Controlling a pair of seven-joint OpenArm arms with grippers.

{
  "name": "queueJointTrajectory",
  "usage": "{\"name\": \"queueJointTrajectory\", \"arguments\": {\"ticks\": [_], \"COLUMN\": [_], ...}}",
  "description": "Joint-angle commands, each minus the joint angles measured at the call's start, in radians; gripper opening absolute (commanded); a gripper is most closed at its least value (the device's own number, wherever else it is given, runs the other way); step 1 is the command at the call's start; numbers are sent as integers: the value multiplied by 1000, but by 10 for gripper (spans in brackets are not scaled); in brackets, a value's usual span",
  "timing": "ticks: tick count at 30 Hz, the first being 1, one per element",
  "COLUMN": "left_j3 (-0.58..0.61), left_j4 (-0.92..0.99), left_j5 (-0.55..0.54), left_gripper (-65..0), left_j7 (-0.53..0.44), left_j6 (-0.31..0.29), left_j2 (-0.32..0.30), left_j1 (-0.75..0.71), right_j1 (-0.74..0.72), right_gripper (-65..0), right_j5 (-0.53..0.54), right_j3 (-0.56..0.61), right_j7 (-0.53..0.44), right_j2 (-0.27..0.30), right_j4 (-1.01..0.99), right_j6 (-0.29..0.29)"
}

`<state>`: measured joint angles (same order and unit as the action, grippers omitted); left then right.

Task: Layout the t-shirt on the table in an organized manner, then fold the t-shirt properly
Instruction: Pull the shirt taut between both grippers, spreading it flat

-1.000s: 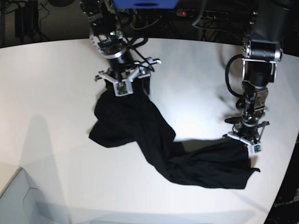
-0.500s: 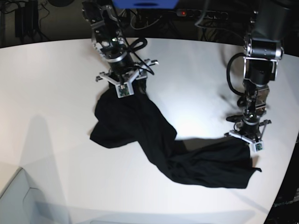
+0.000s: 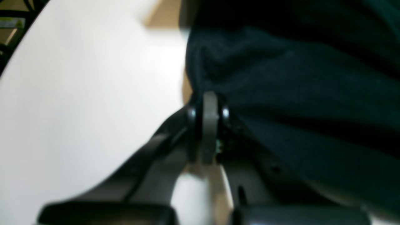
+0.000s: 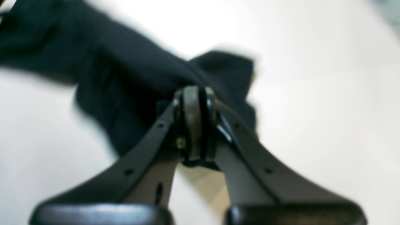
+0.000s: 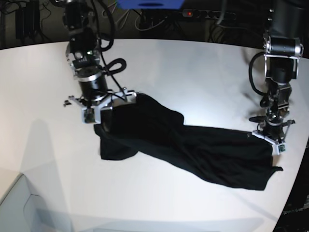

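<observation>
The black t-shirt (image 5: 193, 150) lies stretched in a long twisted band across the white table (image 5: 193, 72), from the left-centre to the right edge. In the base view my right gripper (image 5: 99, 116) is shut on the shirt's left end. The right wrist view shows its fingertips (image 4: 194, 103) pinched together on a bunched fold of the t-shirt (image 4: 131, 81). My left gripper (image 5: 273, 146) is shut on the right end. In the left wrist view those fingertips (image 3: 207, 106) clamp the edge of the t-shirt (image 3: 297, 87). No print or collar mark shows.
The table's curved edge (image 5: 295, 193) runs close behind the left gripper at the right. Cables and a power strip (image 5: 207, 14) lie in the dark beyond the far edge. A pale box corner (image 5: 19, 208) sits at the lower left.
The right gripper has closed on the shirt and pulled it leftward. The left arm shifted slightly right, and the shirt is now drawn out longer and straighter between them.
</observation>
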<state>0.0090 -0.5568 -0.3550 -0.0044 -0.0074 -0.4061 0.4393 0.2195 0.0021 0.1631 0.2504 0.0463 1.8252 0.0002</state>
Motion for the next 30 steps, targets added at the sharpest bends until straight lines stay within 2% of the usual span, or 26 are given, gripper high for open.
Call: {"name": "queueJointTrajectory", "arguments": {"ticks": [1, 6, 11, 18, 21, 26, 30], "left_j3": [-2, -2, -2, -2, -2, -2, -2], "left_j4": [-58, -213, -240, -248, -250, -248, -248], "left_j5": [0, 1, 1, 1, 1, 1, 1], "left_gripper": [-649, -649, -649, -649, -649, -649, -649], "left_j7": [-26, -24, -24, -24, -24, -26, -26], "left_j6": [4, 8, 10, 10, 10, 10, 7], "left_j2": [-26, -29, -52, -60, -60, -58, -58], "left_j1": [0, -84, -127, -191, -208, -216, -216], "right_j1": [-24, -114, -249, -484, -541, -541, -466], "right_gripper": [-650, -650, -650, -650, -647, -490, -367], "right_j5": [3, 3, 3, 3, 3, 3, 5], "right_j3": [-13, -55, -112, -153, -153, -153, -187], "right_j7": [-24, -21, -21, -21, -21, -21, -21], "right_j2": [-1, -3, -3, -3, -3, -3, -15], "right_j4": [29, 20, -57, -393, -508, -549, -424], "right_j6": [2, 2, 2, 2, 2, 2, 2]}}
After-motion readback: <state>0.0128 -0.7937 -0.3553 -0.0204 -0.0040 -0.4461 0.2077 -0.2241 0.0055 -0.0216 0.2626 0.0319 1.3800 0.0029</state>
